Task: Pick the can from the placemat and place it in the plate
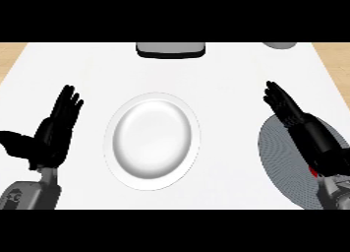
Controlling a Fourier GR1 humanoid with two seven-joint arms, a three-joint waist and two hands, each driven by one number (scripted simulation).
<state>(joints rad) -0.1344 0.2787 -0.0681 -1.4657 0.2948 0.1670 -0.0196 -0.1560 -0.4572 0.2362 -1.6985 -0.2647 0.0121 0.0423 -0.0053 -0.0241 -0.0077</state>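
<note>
1. Can shows only as a small red sliver under the right hand, on the grey placemat right of the plate.
2. Right hand lies over the placemat, fingers straight, grasping nothing.
3. Left hand rests open left of the plate, fingers up.
4. White oval plate sits mid-worktop.
5. Beyond the plate, a grey object is cut off.

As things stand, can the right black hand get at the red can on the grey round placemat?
Probably yes: the right hand hangs over the placemat, and the can, a red sliver, shows just beneath its wrist.
</note>
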